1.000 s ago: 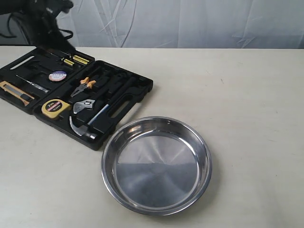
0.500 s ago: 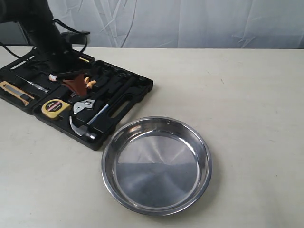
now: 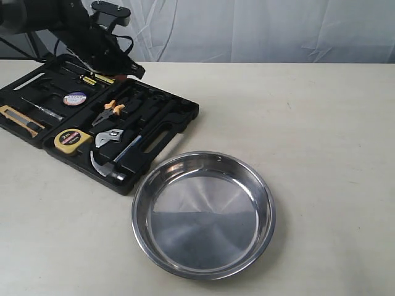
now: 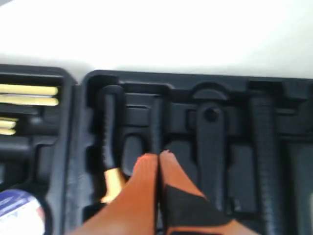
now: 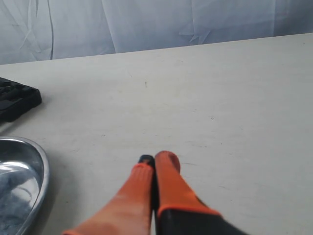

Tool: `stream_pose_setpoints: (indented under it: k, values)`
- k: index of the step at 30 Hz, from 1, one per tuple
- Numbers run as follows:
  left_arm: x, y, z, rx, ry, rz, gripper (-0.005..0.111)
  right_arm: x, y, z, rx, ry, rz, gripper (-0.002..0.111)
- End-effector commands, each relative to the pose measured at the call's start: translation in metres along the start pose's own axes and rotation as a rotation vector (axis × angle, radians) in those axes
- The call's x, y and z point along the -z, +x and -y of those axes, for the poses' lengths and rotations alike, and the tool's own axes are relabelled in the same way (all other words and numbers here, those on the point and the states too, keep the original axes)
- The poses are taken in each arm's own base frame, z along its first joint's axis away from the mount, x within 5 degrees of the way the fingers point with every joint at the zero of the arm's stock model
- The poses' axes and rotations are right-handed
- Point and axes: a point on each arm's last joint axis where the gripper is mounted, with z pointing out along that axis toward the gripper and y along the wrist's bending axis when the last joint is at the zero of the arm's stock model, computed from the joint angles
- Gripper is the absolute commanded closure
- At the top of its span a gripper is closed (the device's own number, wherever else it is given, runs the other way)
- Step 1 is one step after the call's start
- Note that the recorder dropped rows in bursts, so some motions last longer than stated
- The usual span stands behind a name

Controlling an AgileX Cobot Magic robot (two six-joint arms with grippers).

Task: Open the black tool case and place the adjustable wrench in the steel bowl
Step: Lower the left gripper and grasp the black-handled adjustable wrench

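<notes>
Adjustable wrench (image 3: 110, 137) in black tool case (image 3: 185, 115), steel bowl (image 3: 269, 209) beside, left end effector (image 4: 159, 155) closed, right end effector (image 5: 155, 159) closed

A pale beige tabletop (image 3: 321, 154) is backed on the far side by a creased white cloth (image 3: 259, 31). At the left, a yellow and black tape measure (image 3: 72, 139) is laid just left of a steel-headed claw hammer (image 3: 110, 166). Orange-handled pliers (image 3: 110, 111) are set farther back, with a round white roll of tape (image 3: 75, 98) to their left. A yellow-bodied utility knife (image 3: 20, 119) is placed at the far left.
</notes>
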Motion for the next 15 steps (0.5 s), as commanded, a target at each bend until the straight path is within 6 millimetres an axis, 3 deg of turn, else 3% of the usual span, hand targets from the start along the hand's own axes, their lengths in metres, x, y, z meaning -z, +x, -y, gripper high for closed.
stream_pose_setpoints:
  k: [1,7,15]
  values:
    - [0.003,0.015,-0.018,-0.031,-0.192,-0.164,0.106,0.001,-0.002,0.0,0.003,0.003,0.021,0.108]
    - [0.009,0.035,-0.016,-0.022,-0.167,-0.399,0.106,0.001,-0.002,0.0,0.003,0.003,0.021,0.108]
    - [0.004,0.024,0.009,0.027,0.076,-0.269,0.103,0.001,-0.002,0.0,0.003,0.003,0.021,0.108]
